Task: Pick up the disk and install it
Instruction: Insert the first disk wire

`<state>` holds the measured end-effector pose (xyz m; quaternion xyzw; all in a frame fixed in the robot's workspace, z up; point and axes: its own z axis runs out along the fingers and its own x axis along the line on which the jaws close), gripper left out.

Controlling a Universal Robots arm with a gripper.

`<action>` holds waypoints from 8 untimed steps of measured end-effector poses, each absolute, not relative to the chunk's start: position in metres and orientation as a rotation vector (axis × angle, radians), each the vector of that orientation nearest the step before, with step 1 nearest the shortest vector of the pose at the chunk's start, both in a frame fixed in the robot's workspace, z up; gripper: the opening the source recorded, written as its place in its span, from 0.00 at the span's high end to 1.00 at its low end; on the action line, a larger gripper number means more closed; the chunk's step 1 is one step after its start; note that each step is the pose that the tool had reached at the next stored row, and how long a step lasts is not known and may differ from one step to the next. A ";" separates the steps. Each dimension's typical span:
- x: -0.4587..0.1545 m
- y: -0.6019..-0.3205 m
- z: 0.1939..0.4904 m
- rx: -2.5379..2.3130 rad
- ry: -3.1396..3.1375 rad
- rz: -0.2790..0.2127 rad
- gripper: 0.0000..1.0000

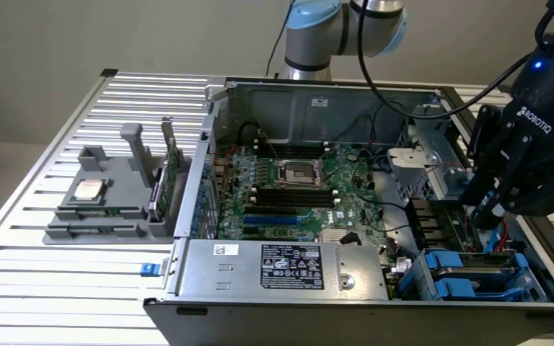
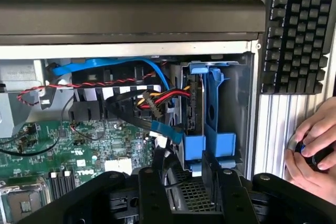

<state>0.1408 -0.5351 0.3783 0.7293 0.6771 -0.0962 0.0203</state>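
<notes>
Pincer (image 1: 485,213) hangs part-open over the drive bay (image 1: 537,277), gripping nothing I can see, lined up with the slot. Disk (image 2: 195,103) stands on edge in its blue carrier (image 2: 216,114), seemingly seated inside the bay.

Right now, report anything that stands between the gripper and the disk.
Nothing solid. The gripper hangs just above the disk, which sits in its blue carrier in the corner bay. Red, yellow and blue cables reach its side facing the motherboard, close beside the way down.
</notes>
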 end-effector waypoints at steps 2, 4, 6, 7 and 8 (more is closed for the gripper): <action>0.141 -0.535 0.377 2.289 2.073 -0.299 0.58; 0.142 -0.535 0.377 2.308 2.051 -0.301 0.58; 0.143 -0.535 0.376 2.322 2.035 -0.303 0.58; 0.144 -0.535 0.376 2.327 2.028 -0.304 0.58; 0.145 -0.535 0.376 2.333 2.021 -0.305 0.58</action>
